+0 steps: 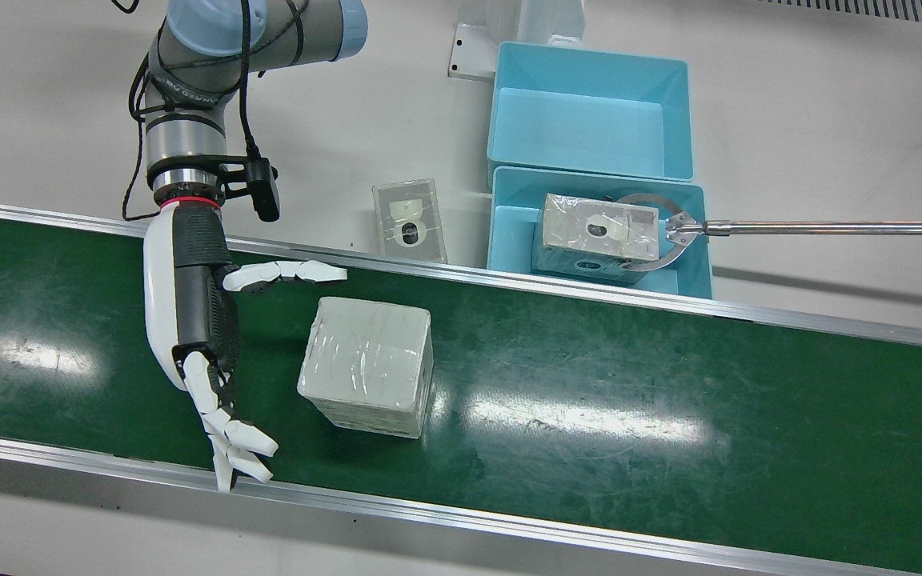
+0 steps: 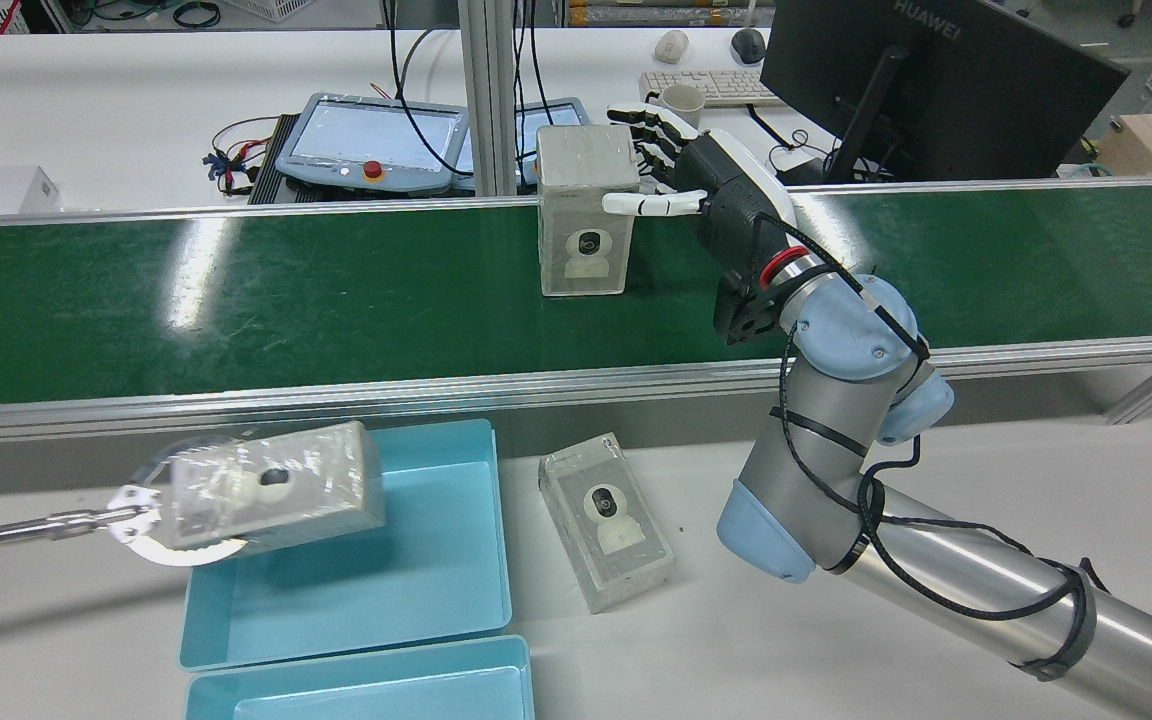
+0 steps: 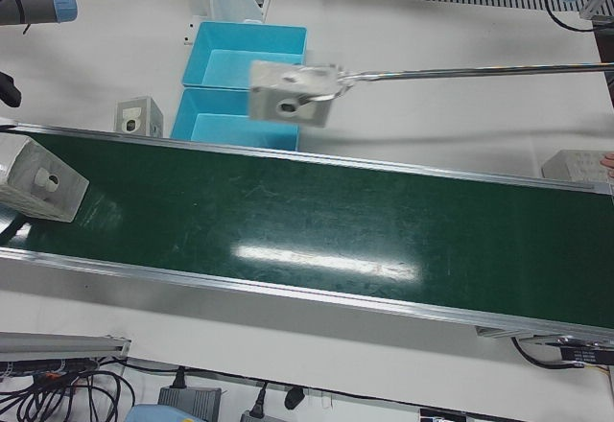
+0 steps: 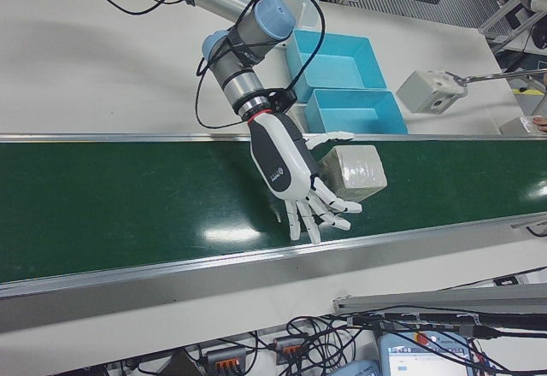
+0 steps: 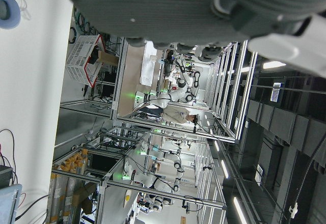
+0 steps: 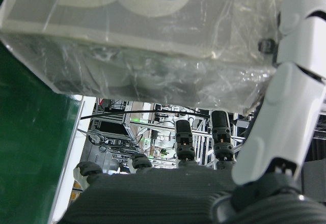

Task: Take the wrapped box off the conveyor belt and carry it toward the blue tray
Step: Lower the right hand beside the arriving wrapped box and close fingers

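Note:
The wrapped box (image 1: 369, 368) stands on the green conveyor belt (image 1: 669, 384); it also shows in the rear view (image 2: 584, 210), left-front view (image 3: 38, 187), right-front view (image 4: 355, 171) and close up in the right hand view (image 6: 153, 40). My right hand (image 1: 197, 320) is open just beside it, thumb (image 1: 293, 273) and fingers (image 1: 237, 444) spread past its two sides, not closed on it. The hand also shows in the rear view (image 2: 716, 185) and right-front view (image 4: 291, 167). The blue tray (image 1: 509, 240) lies beyond the belt. My left hand (image 5: 178, 5) shows only as a dark palm.
A metal rod with a ring end (image 1: 673, 232) holds a second wrapped box (image 1: 597, 236) above the near blue tray. A second blue tray (image 1: 589, 104) lies behind it. A third wrapped box (image 1: 409, 220) lies on the white table beside the trays. Aluminium rails (image 1: 509, 280) edge the belt.

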Robot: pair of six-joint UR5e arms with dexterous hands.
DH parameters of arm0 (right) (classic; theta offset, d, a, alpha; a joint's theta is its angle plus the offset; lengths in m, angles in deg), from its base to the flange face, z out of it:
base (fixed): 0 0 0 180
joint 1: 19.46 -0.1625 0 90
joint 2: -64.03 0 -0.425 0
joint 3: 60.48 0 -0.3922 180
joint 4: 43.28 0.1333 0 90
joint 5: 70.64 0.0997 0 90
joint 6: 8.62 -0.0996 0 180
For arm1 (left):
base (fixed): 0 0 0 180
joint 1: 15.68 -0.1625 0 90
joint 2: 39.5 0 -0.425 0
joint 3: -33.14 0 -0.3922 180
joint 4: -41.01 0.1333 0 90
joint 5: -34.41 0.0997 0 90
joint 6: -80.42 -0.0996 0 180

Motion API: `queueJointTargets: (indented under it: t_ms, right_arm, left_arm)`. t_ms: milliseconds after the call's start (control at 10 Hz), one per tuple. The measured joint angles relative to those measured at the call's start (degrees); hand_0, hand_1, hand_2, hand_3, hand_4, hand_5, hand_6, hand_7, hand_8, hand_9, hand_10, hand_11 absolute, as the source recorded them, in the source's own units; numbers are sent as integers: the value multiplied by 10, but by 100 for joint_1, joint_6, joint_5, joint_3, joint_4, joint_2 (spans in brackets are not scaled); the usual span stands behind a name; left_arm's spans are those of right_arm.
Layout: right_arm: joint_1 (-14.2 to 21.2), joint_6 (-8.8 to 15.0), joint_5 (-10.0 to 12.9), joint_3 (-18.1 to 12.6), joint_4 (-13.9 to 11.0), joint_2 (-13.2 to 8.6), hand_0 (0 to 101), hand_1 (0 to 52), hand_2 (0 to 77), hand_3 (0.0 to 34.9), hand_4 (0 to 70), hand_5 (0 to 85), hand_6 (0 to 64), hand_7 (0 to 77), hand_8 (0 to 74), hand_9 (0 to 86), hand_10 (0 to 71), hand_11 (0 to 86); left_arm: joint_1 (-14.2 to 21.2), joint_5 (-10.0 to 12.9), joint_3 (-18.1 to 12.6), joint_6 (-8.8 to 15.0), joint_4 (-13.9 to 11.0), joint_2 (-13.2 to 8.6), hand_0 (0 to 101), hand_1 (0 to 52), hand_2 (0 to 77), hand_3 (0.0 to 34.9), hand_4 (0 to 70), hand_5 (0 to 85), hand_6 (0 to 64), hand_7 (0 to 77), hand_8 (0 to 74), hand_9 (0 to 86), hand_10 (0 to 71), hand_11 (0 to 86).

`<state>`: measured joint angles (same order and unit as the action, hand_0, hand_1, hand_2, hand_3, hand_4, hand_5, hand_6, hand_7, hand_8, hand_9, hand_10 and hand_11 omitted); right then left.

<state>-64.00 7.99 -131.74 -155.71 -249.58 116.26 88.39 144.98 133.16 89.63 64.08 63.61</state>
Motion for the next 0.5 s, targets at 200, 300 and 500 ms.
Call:
queueJointTargets:
  t_ms: [200,300,500]
  right_arm:
    - [39,5,2,22,36,-21,414,98,164,298,82,240,0,191,0,38,11,16]
    - [55,7,4,30,46,-24,414,98,164,298,82,240,0,191,0,38,11,16]
    - [72,1,14,48,63,-28,416,93,224,299,180,327,49,267,0,38,109,120]
  left_arm:
    - [0,0,0,0,0,0,0,0,5,0,0,5,5,5,5,0,5,0]
    - [0,0,0,0,0,0,0,0,5,0,0,5,5,5,5,0,5,0]
    - [0,0,0,0,0,0,0,0,11,0,5,5,5,5,5,0,5,0]
